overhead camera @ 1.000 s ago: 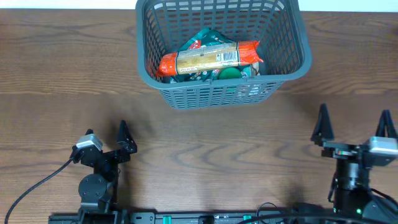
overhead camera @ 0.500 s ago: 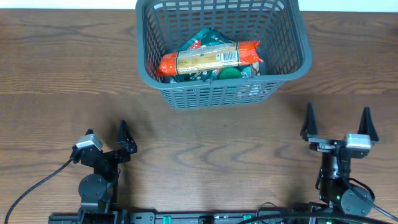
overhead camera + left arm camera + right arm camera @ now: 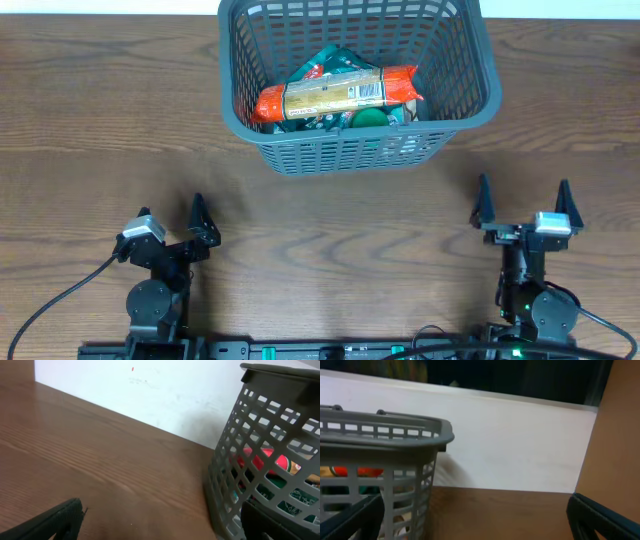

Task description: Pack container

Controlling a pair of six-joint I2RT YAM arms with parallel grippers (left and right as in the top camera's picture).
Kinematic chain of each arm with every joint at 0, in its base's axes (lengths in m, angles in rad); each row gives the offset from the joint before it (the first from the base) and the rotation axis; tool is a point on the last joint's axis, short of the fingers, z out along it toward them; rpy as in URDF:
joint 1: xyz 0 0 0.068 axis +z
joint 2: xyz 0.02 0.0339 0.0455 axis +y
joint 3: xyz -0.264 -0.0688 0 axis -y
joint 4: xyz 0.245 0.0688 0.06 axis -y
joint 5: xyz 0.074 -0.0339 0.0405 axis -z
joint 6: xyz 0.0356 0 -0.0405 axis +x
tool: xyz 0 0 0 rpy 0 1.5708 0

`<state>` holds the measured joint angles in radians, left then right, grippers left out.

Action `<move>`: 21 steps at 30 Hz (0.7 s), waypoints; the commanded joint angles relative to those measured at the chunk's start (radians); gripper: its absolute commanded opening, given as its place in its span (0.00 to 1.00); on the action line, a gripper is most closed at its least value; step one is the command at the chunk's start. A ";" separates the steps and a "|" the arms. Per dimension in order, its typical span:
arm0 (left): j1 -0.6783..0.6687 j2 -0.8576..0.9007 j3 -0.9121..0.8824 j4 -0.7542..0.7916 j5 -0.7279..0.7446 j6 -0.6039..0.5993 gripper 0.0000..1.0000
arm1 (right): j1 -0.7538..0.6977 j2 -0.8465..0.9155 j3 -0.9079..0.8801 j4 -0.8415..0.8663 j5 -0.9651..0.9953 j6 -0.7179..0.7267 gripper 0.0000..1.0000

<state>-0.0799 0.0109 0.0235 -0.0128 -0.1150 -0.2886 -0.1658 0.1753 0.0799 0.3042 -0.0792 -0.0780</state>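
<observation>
From overhead, the container (image 3: 488, 85) is sitting at the far middle of the tabletop (image 3: 90, 110), holding an orange-ended pack (image 3: 338, 93) that is lying across green packs (image 3: 325, 62). The left pincer (image 3: 170, 208) and right pincer (image 3: 523, 190) are sitting near the front edge, well apart from the container, both spread wide and gripping nothing. In the left wrist view, the container is standing at the right, red and green showing through its slots, with bare wood lying between the dark fingers (image 3: 55, 522). In the right wrist view, the container's rim is filling the left side before a white wall (image 3: 520, 450), and the fingers are standing wide apart and empty.
</observation>
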 commanded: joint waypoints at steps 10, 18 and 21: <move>0.005 -0.007 -0.019 -0.013 -0.005 -0.002 0.99 | 0.010 -0.041 -0.069 0.003 -0.008 -0.013 0.99; 0.005 -0.007 -0.019 -0.013 -0.005 -0.002 0.99 | 0.010 -0.042 -0.075 -0.024 -0.008 -0.013 0.99; 0.005 -0.007 -0.019 -0.013 -0.005 -0.002 0.99 | 0.010 -0.042 -0.075 -0.051 -0.008 -0.012 0.99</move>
<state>-0.0799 0.0109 0.0235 -0.0128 -0.1150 -0.2886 -0.1658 0.1413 0.0090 0.2634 -0.0792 -0.0780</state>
